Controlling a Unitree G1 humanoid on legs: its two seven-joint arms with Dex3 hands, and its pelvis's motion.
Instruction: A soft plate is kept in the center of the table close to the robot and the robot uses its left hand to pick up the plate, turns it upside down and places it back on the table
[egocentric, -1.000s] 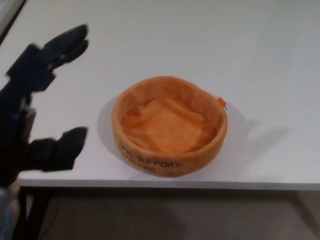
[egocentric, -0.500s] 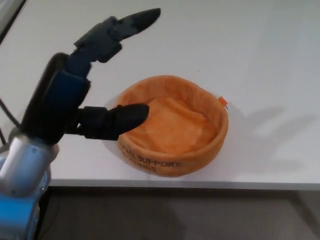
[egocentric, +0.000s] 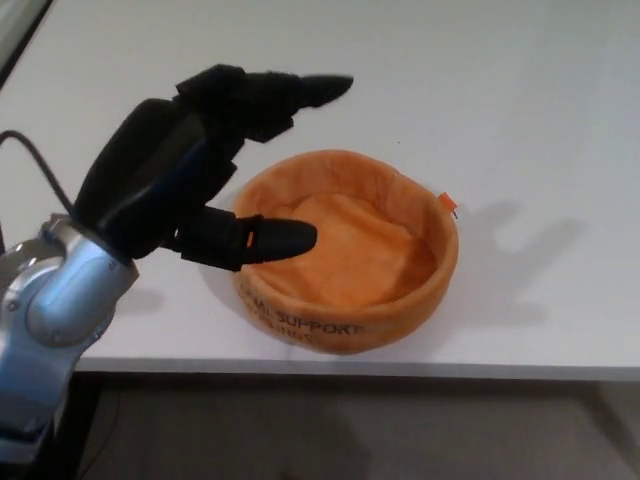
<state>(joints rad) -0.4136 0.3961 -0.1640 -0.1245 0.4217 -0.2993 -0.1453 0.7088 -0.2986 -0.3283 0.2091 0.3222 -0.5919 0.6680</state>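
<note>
Your plate (egocentric: 345, 250) is sitting on the table (egocentric: 520, 90), near its front edge.
Your left hand (egocentric: 200, 165) is hanging at the plate's left side, thumb lying over the near-left rim and fingers (egocentric: 300, 90) reaching behind it.

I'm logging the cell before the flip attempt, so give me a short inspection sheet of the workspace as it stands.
Surface: white table, plate sits near its front edge.
Job's things: soft orange plate, upright, opening up, printed lettering on its front wall, small orange tag on its right rim.
Clutter: nothing seen.
Hands: left hand open over the plate's left rim, fingers spread, holding nothing; right hand not in view.
Cables: thin black cable by the left wrist.
Surroundings: floor below the table's front edge.
</note>
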